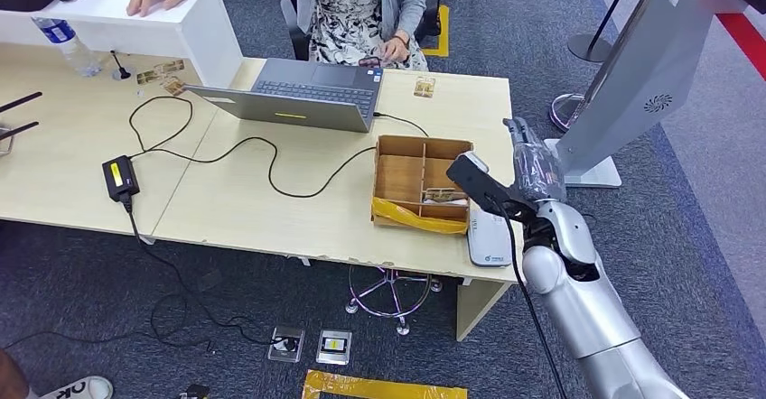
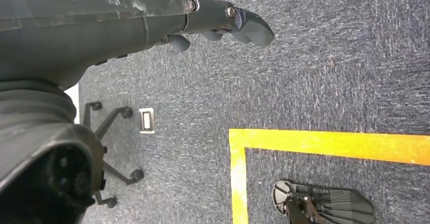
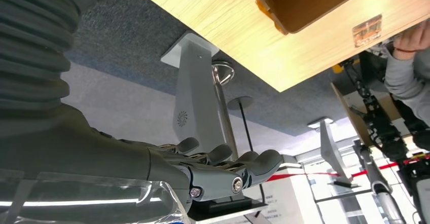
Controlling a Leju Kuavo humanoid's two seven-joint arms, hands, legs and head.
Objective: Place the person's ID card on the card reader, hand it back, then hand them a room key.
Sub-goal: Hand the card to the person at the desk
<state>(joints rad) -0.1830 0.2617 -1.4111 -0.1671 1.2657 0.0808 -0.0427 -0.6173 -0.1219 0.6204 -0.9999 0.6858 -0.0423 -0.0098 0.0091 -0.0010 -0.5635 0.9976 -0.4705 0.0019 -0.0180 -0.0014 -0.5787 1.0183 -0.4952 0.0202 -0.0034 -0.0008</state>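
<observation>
Waiting at the start, nothing handed over yet.
Right hand [image 1: 533, 160] is hovering spread and empty beside the card reader [image 1: 489, 238]; ID card [image 1: 425, 86] is lying near the person [image 1: 361, 6].

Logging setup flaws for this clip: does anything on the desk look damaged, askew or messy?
Yes. The wooden divided box has yellow tape sagging loose across its front wall, like a makeshift repair. A black cable snakes untidily over the desk from the power adapter to the laptop.

Bright even indoor light, soft shadows, sharp head view, wrist views perhaps slightly blurred up close
</observation>
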